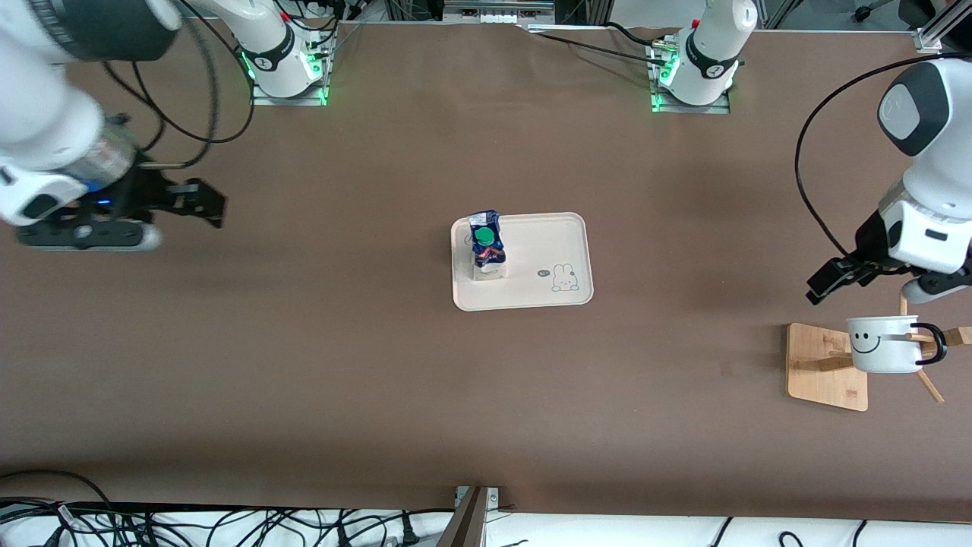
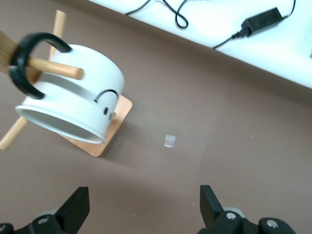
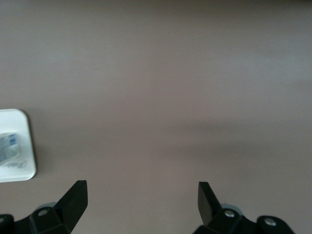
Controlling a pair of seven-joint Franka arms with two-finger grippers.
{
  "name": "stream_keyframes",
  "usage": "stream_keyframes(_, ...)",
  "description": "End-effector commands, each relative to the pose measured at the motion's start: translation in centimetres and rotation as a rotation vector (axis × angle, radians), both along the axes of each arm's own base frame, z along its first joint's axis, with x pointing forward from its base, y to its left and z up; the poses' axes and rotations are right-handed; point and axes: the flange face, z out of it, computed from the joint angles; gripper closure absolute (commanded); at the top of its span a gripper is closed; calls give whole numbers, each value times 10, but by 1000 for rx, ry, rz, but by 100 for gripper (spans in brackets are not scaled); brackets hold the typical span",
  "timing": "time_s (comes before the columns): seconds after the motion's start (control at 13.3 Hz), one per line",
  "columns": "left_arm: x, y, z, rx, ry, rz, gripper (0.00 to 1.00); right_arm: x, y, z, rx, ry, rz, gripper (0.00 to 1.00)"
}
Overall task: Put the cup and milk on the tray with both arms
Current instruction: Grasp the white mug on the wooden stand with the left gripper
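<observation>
Hanging by its handle on a wooden rack (image 1: 826, 367) at lower right, the cup (image 1: 883, 344) looks light, rigid and slippery, best pinched at the rim by the wide left claw (image 1: 835, 277); milk (image 1: 486, 245) already stands on the tray (image 1: 531, 292), right claw (image 1: 194, 203) wide at upper left.

Milk carton (image 1: 486, 245) stands on tray (image 1: 543, 296) mid-table, at the tray's end toward the right arm. Cup (image 1: 881, 346) hangs by its handle on a peg of the wooden rack (image 1: 816, 365), toward the left arm's end, nearer the front camera than the tray.
</observation>
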Motion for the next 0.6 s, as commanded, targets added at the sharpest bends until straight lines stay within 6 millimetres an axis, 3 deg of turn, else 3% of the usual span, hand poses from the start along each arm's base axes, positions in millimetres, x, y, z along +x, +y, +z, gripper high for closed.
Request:
stream_keyframes(0.0, -14, 39, -3, 10, -83, 78, 0, 1, -26, 4, -10, -9, -22, 0)
stream_keyframes(0.15, -17, 47, -31, -22, -191, 121, 0, 2, -59, 7, -31, -5, -72, 0)
stream_keyframes(0.3, -8, 47, -50, -95, -245, 181, 0, 1, -110, 10, -33, 3, -51, 0)
stream_keyframes(0.52, -5, 55, -58, -152, -245, 244, 0, 2, -114, 11, -60, -4, -32, 0)
